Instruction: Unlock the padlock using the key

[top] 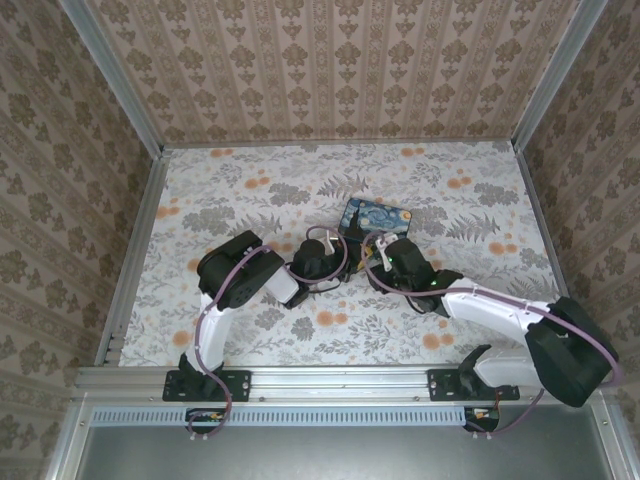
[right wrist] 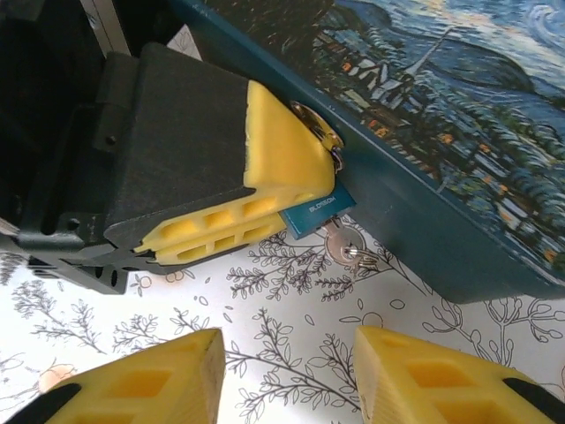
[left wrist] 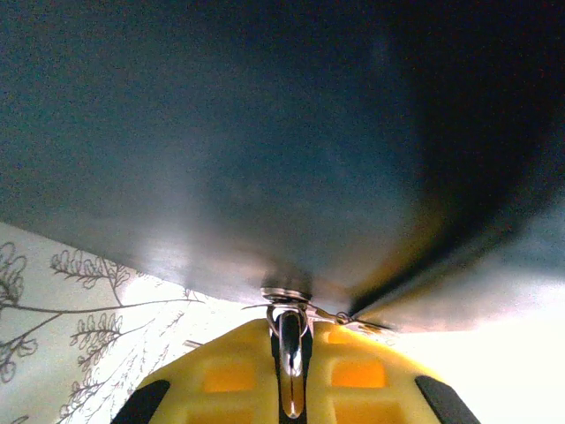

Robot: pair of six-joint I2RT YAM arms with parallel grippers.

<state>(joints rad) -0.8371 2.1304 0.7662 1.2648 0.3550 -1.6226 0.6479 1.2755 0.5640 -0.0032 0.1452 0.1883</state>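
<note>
Right fingers (right wrist: 168,375) spread apart, empty, near the key (right wrist: 342,246); left fingers (right wrist: 274,168) clenched on the padlock (right wrist: 316,212) at the painted box (right wrist: 459,115)

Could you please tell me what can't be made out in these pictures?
Right wrist view: the padlock is mostly hidden behind the left end effector, and the blade of the key is hidden inside the padlock.
Left wrist view: the box is too close, so it is just a dark blur.
Top view: the padlock and key are covered by the arms.
</note>
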